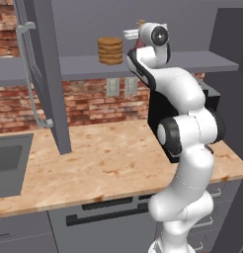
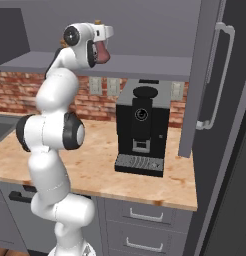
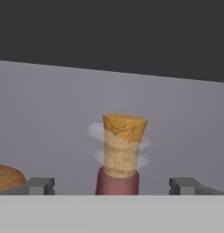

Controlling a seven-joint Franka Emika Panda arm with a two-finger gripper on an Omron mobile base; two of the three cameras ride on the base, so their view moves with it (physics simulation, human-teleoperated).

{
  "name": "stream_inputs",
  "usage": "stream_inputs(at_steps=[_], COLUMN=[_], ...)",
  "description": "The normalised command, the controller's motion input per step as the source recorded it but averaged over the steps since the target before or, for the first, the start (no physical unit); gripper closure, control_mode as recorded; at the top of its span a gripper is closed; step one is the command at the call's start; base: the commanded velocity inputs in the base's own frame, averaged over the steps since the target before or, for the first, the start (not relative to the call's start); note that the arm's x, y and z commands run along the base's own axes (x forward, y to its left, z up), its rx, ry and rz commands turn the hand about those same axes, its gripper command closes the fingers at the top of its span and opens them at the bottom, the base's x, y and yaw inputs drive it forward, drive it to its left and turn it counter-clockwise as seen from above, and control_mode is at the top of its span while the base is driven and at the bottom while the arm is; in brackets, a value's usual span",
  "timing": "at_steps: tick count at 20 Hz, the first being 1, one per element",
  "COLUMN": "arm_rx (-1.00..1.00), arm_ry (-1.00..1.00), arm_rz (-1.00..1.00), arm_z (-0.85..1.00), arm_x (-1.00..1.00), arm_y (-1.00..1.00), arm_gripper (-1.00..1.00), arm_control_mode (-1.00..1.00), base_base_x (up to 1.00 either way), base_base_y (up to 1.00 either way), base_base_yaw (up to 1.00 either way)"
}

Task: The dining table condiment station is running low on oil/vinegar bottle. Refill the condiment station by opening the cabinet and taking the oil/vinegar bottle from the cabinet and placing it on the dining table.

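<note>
The grey cabinet stands open, its left door (image 1: 47, 74) and right door (image 2: 202, 75) swung out over the counter. On its shelf (image 1: 84, 64) sits the oil/vinegar bottle (image 2: 101, 53), a reddish-brown flask with a tan cork (image 3: 124, 141). My gripper (image 3: 113, 186) is up at the shelf with its jaws open, one fingertip on each side of the bottle's neck (image 3: 117, 184) and apart from it. In the left base view my hand hides most of the bottle (image 1: 138, 45). The dining table is out of view.
A stack of brown round wafers (image 1: 110, 51) stands on the shelf just left of the bottle. Below it, a black coffee machine (image 2: 140, 130) sits on the wooden counter (image 1: 103, 163). A steel sink (image 1: 7, 163) lies at the left, and grey drawers (image 2: 145, 215) are below.
</note>
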Motion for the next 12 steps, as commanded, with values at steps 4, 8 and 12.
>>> stream_inputs(at_steps=[4,8,12], arm_rx=[0.0,0.0,0.0], arm_ry=[0.01,0.05,0.03], arm_rz=[0.0,0.0,0.0], arm_z=[0.0,0.0,-0.02], arm_x=[0.28,0.29,0.09], arm_y=[0.0,0.0,0.0], arm_gripper=[-1.0,-1.0,1.0], arm_control_mode=[-1.0,-1.0,-1.0], base_base_x=[0.0,0.0,0.0], base_base_y=[0.0,0.0,0.0], base_base_yaw=[0.0,0.0,0.0])
